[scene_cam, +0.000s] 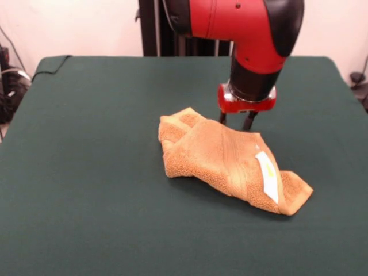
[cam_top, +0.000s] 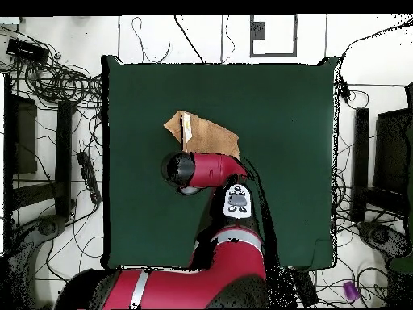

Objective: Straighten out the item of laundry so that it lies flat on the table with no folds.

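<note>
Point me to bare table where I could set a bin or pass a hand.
Front view: the table is bare from the towel out to the left edge, along the near edge, and in a narrower strip to the right edge. Crowded only behind the towel, where the gripper stands open at its far edge with the arm above.

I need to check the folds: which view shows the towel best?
The front view: the whole towel shows, crumpled and folded over itself, white label up. In the overhead view the arm covers part of it, leaving only a tan patch.
</note>
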`<state>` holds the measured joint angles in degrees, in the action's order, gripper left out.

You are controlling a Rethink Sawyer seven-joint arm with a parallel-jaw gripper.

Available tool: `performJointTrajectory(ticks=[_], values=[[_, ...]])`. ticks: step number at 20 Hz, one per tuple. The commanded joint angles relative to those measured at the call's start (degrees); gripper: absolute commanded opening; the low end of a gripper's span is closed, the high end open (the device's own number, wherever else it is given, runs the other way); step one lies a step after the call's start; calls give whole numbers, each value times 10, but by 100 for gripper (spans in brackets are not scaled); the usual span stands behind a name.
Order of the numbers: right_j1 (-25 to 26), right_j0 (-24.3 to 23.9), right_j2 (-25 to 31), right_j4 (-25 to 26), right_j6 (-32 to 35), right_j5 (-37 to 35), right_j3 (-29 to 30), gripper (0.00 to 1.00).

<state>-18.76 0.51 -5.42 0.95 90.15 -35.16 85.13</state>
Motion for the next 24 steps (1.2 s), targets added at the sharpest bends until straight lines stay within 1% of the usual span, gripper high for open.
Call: performJointTrajectory(ticks=[1, 5, 8, 11, 13, 14, 16, 18, 21, 24], values=[[50, 3, 62, -39, 111, 12, -20, 100], [30, 14, 48, -39, 122, -11, -13, 100], [-4, 14, 44, -44, 123, -39, 0, 100], [-34, 5, 45, -47, 112, -61, 4, 100], [-48, -4, 51, -48, 101, -59, 7, 100], [-64, -6, 50, -50, 98, -66, 10, 100], [-73, -9, 51, -53, 96, -71, 12, 100], [-97, -13, 48, -62, 99, -96, 24, 100], [-120, -13, 39, -66, 101, -115, 32, 100], [-129, -13, 33, -66, 102, -123, 33, 100]])
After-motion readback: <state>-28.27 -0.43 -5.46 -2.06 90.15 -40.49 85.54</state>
